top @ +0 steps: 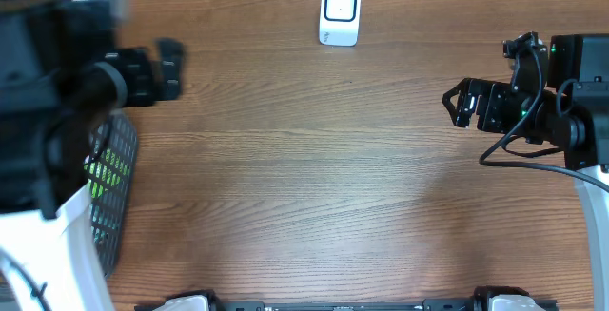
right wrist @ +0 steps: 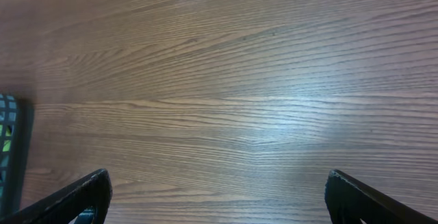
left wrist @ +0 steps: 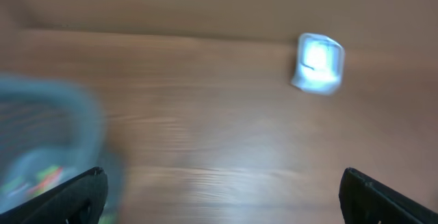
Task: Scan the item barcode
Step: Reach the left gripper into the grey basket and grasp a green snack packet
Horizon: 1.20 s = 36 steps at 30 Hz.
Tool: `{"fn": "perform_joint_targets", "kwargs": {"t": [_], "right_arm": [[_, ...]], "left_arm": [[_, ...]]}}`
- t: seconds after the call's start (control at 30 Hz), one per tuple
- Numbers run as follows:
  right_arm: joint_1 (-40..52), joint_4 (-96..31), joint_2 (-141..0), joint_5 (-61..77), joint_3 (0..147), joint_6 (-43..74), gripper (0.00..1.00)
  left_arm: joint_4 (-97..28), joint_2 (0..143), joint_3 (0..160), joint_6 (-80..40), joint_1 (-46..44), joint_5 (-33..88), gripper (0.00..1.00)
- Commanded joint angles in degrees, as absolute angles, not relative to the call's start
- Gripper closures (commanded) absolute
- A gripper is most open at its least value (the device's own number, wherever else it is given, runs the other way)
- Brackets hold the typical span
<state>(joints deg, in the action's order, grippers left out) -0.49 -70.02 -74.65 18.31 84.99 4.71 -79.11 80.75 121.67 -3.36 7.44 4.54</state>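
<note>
Left tool (top: 172,68) and right tool (top: 457,103) both stand spread, empty. You're at the start: the green item (top: 103,173) lies in the basket (top: 121,197) at left; pick it, then show the scanner (top: 340,11).

We log a brown wood-grain table (top: 314,178), its grain running side to side in the overhead view. A small white scanner (top: 340,12), rounded, with a dark-rimmed window on its face, stands on the table at the far edge, about midway along it. Well apart from the scanner, off to its left and nearer to us, a black mesh basket (top: 119,173) rests on the wood at the table's left side, and we see only part of it from above.
</note>
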Motion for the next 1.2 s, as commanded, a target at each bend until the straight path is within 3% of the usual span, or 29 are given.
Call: {"fn": "perform_joint_targets", "kwargs": {"t": [0.0,0.23,0.43,0.57,0.8,0.97,1.17], "right_arm": [[-0.38,-69.82,-74.00,20.73,86.54,4.67,0.00],[-0.38,-69.54,-74.02,23.27,86.54,4.67,0.00],[-0.38,-69.69,-74.02,23.27,86.54,4.67,0.00],[-0.38,-69.95,-74.02,23.24,86.54,4.64,0.00],[-0.38,-69.12,-74.02,23.00,86.52,4.47,0.00],[-0.38,-69.14,-74.02,23.03,86.54,4.49,0.00],[-0.38,-68.84,-74.02,23.03,86.54,4.47,0.00]], "left_arm": [[-82.11,79.92,127.17,-14.26,15.57,-11.35,0.00],[-87.85,85.10,125.19,-23.03,37.34,-12.40,0.00],[-87.74,95.42,125.01,-21.28,45.50,-6.33,0.00],[-86.02,103.44,124.99,-18.57,45.45,-3.44,0.00],[-84.38,118.10,124.86,-18.00,41.41,-5.13,0.09],[-82.15,121.19,122.52,-17.98,39.07,-6.83,0.12],[-71.07,121.16,107.00,-18.04,37.47,-8.10,0.09]]}}
